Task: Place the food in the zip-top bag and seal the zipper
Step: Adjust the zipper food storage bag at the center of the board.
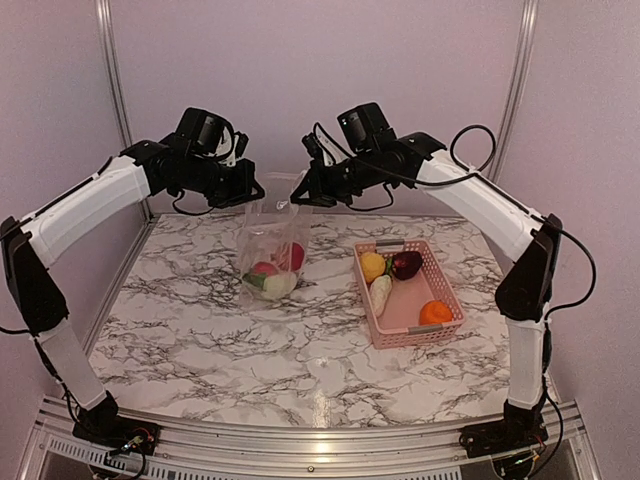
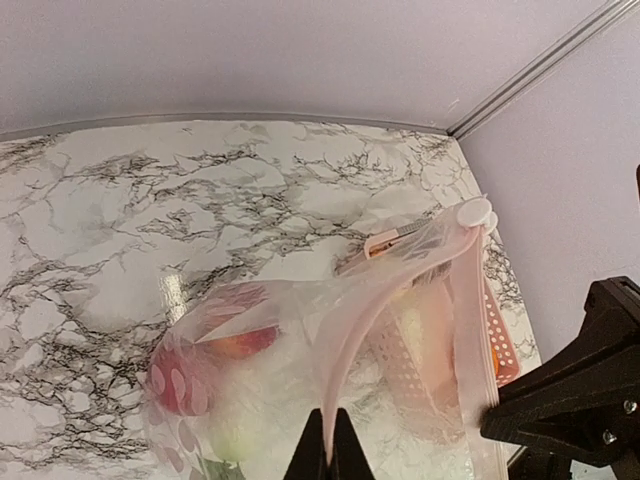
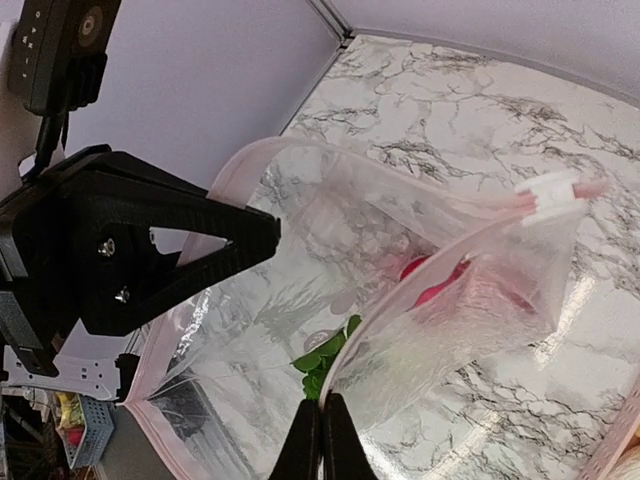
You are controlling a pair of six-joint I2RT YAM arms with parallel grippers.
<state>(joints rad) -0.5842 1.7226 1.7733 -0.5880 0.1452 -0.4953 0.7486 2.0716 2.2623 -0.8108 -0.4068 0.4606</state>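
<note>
The zip-top bag (image 1: 272,245) hangs upright between both grippers, its bottom on the table and its mouth spread open. Inside lie a red fruit (image 1: 294,255), a white piece (image 1: 280,285) and a green leaf (image 3: 335,350). My left gripper (image 1: 262,192) is shut on one side of the pink-tinted zipper (image 2: 370,320), as the left wrist view (image 2: 328,445) shows. My right gripper (image 1: 300,195) is shut on the opposite side of the rim (image 3: 322,425). The zipper's white slider (image 3: 550,192) sits at the far end. More food stays in the basket: yellow (image 1: 372,265), maroon (image 1: 406,264), white (image 1: 380,294) and orange (image 1: 435,312).
The pink lattice basket (image 1: 445,290) stands right of the bag on the marble table (image 1: 300,350). Walls close the table at the back and both sides, with metal posts (image 1: 112,90) in the back corners.
</note>
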